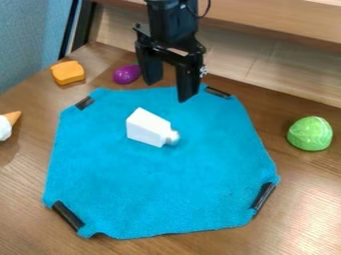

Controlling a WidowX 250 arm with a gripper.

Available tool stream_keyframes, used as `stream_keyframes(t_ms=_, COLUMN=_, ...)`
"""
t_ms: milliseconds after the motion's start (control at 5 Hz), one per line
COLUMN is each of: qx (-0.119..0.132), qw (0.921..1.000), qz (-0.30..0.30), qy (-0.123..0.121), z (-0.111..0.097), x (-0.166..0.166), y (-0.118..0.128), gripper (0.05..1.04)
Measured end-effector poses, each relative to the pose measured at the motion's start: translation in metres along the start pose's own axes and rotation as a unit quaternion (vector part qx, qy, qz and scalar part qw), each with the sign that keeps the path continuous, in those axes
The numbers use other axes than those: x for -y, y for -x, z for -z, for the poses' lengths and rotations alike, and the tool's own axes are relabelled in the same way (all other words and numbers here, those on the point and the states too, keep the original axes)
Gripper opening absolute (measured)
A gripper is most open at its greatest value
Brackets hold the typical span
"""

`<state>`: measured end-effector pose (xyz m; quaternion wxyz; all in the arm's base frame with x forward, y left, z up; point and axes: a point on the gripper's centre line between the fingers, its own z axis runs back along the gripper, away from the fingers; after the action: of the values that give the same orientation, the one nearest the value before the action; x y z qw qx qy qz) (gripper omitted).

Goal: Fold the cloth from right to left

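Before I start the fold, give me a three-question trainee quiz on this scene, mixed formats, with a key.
1. Open: what lies on top of the blue cloth?
2. True or false: the gripper is open.
3. Choose: the cloth is (a) rolled up, (b) folded in half, (c) spread out.

Key: 1. a white bottle-shaped toy; 2. true; 3. c

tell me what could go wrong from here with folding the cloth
The white bottle lies on the cloth, so a fold could trap it or leave a lump. The black strips at the corners may be stiff and resist bending. The fingers hang open near the far edge, so closing there might miss the right side.
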<state>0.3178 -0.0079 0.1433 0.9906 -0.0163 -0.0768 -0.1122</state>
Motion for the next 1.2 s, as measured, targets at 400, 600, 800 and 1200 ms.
stream_keyframes(t_ms=400, qx=-0.028, qw=0.9994, qz=0.016, qy=0.015, z=0.033, x=0.037, y=0.011, gripper=1.001)
stream_keyframes(t_ms=600, qx=-0.031, qw=0.9988, qz=0.033, qy=0.018, z=0.053, x=0.074, y=0.008, gripper=1.001)
stream_keyframes(t_ms=800, qx=-0.04, qw=0.9984, qz=0.032, qy=0.024, z=0.072, x=0.106, y=0.007, gripper=1.001)
stream_keyframes(t_ms=1200, qx=0.0, qw=0.999, qz=-0.029, qy=0.035, z=0.099, x=0.128, y=-0.006, gripper=1.001)
